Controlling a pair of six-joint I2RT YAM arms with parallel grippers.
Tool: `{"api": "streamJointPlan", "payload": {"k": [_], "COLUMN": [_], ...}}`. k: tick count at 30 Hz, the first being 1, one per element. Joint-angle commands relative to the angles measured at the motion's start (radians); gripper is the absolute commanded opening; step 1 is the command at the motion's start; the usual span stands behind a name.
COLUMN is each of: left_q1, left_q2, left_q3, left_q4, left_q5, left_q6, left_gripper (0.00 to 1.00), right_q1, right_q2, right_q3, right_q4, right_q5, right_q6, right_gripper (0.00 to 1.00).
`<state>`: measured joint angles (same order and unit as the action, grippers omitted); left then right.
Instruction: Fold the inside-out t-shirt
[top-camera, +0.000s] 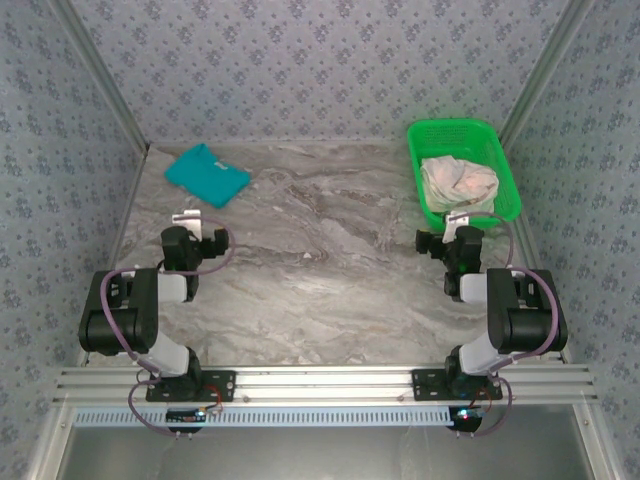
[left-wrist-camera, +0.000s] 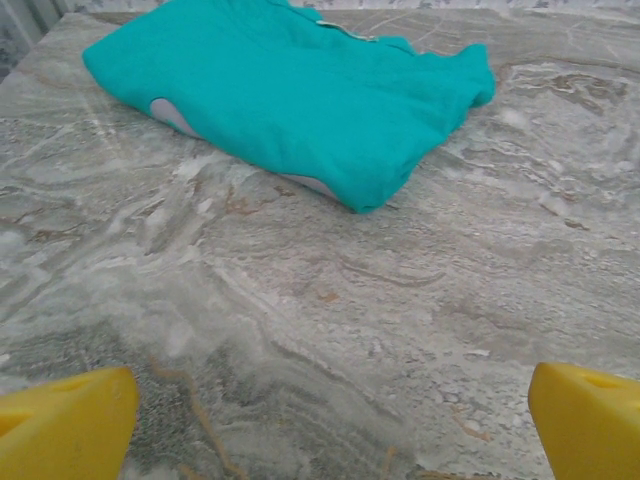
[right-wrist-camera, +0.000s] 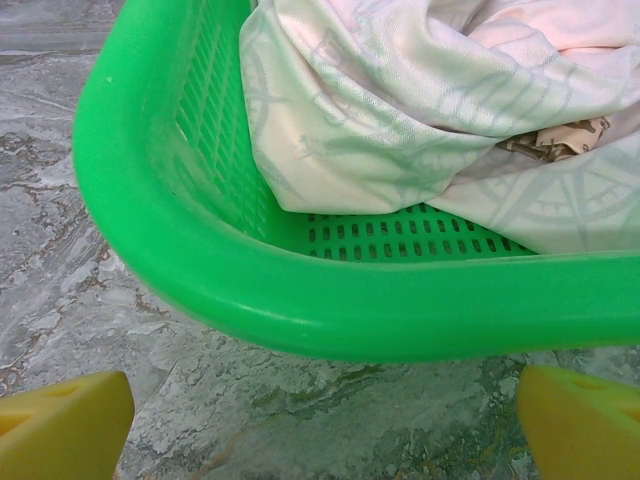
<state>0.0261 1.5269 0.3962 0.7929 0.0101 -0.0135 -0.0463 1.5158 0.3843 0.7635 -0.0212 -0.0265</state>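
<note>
Left gripper (left-wrist-camera: 330, 425) and right gripper (right-wrist-camera: 325, 425) are held wide; the inside-out t-shirt (right-wrist-camera: 400, 90) is heaped in the far-right basket (right-wrist-camera: 300, 300).

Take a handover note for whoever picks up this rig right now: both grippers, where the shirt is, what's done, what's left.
Left gripper: jaws open, holding nothing, low over the table, facing the folded teal shirt.
Right gripper: jaws open, holding nothing, just short of the green basket at its near rim.
Inside-out t-shirt: crumpled in the basket, far right of the table.
Done: nothing yet.
Left: lift the t-shirt out, spread it flat, fold it.
</note>
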Motion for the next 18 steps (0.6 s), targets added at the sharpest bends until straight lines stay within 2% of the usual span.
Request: {"api": "streamJointPlan", "payload": {"k": [1, 3, 4, 6, 8, 10, 11, 14, 16, 18], "left_q1": [-0.037, -0.109, -0.132, -0.162, -0.174, -0.173, -0.168, -0.116, -0.093, -0.095], "left_q2": [-0.089, -0.220, -0.256, -0.325, -0.379, -0.421, -0.438, -0.451, -0.435, -0.420], "left_q3": [0.037, 0.136, 0.175, 0.245, 0.284, 0.290, 0.298, 0.350, 0.399, 0.444], "left_q4": [-0.086, -0.377, -0.466, -0.624, -0.729, -0.754, -0.783, -0.896, -0.988, -1.074], "left_q5": [-0.124, -0.253, -0.281, -0.261, -0.239, -0.200, -0.200, -0.118, -0.072, -0.036], "left_q6": [-0.008, -0.030, -0.073, -0.198, -0.327, -0.392, -0.442, -0.553, -0.593, -0.577], "left_gripper": [1.00, 1.00, 1.00, 1.00, 1.00, 1.00, 1.00, 1.00, 1.00, 1.00], "right_q1": [0.000, -0.002, -0.008, -0.019, -0.061, -0.099, -0.096, -0.046, -0.054, -0.058], "right_q2": [-0.119, -0.250, -0.279, -0.303, -0.292, -0.266, -0.246, -0.171, -0.103, -0.027], "right_q3": [0.033, 0.153, 0.202, 0.285, 0.341, 0.387, 0.429, 0.543, 0.603, 0.663], "right_q4": [-0.100, -0.448, -0.554, -0.727, -0.798, -0.837, -0.892, -1.009, -1.029, -1.016], "right_q5": [0.025, 0.073, 0.108, 0.146, 0.043, -0.055, -0.058, 0.078, 0.065, 0.052], "right_q6": [0.011, 0.134, 0.216, 0.375, 0.445, 0.494, 0.484, 0.412, 0.395, 0.363], "right_gripper": [1.00, 1.00, 1.00, 1.00, 1.00, 1.00, 0.99, 0.99, 0.99, 0.99]}}
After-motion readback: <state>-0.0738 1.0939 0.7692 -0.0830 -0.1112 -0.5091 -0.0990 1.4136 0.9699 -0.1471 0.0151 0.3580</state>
